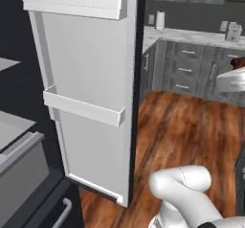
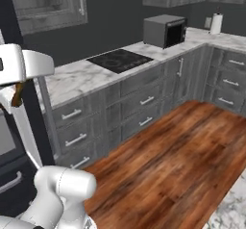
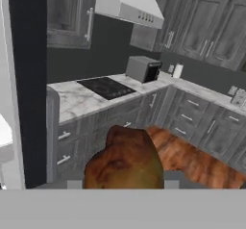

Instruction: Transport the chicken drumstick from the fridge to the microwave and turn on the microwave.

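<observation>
Now mid-carry: tool [image 3: 123, 187] clamped on chicken drumstick [image 3: 126, 158], clear of the fridge [image 1: 86, 93]. Next I'd judge: cross to the microwave [image 3: 142, 69] on the far counter [image 3: 86, 98].

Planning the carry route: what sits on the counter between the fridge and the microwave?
In the hand view, a black cooktop lies flush in the marble counter between the fridge edge and the microwave; the rest is bare marble.
</observation>
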